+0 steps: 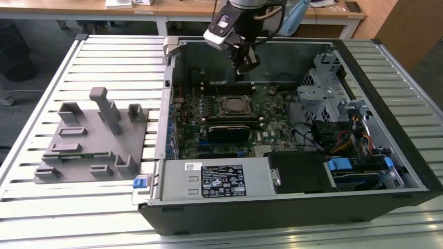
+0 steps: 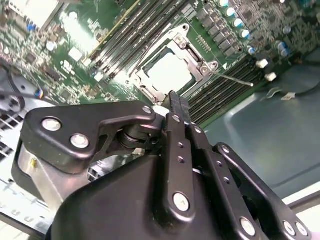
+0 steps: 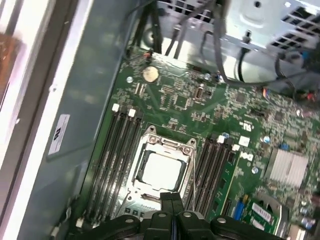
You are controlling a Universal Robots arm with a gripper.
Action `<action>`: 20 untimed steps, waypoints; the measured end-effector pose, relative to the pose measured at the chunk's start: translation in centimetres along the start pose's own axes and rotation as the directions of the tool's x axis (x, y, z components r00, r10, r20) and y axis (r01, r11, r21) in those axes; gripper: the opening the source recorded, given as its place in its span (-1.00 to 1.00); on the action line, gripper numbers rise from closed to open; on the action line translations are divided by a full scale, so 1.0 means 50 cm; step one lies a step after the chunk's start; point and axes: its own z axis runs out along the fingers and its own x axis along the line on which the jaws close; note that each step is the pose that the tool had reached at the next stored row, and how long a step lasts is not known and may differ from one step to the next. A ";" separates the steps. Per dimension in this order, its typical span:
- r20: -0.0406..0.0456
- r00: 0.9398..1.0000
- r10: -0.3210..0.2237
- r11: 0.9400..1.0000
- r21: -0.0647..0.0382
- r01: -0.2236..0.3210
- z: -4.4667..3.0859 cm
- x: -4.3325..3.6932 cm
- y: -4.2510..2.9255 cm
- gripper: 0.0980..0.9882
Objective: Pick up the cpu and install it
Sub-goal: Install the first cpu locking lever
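The cpu (image 1: 234, 105) lies flat inside the dark metal socket frame (image 1: 223, 98) on the green motherboard (image 1: 273, 111) of the open computer case. In both wrist views its pale silvery top shows: cpu (image 2: 170, 72), cpu (image 3: 160, 170). My gripper (image 1: 246, 66) hangs above the board, a little behind the socket toward the case's back wall. The two black fingers (image 3: 166, 202) are pressed together with nothing between them, tips above the socket's edge; gripper (image 2: 175, 102), gripper (image 3: 172, 197). It is apart from the cpu.
Memory slots (image 3: 117, 150) flank the socket on both sides. A silver heatsink (image 3: 287, 167) and a drive cage (image 1: 325, 88) with cables stand toward the exterior view's right. A power supply (image 1: 215, 179) fills the case's front. A grey plastic fixture (image 1: 90, 137) with upright posts sits on the slatted table.
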 end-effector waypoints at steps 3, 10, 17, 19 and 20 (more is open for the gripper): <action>0.000 0.999 -0.055 0.999 -0.002 0.055 0.001 0.000 0.000 -0.98; 0.001 0.985 -0.173 0.985 -0.006 0.173 0.002 0.000 0.000 -0.98; 0.001 0.967 -0.254 0.967 -0.010 0.254 0.003 0.000 0.000 -0.98; 0.002 0.958 -0.288 0.957 -0.011 0.288 0.003 0.000 0.000 -0.98; 0.002 0.952 -0.305 0.952 -0.012 0.305 0.003 0.000 0.000 -0.98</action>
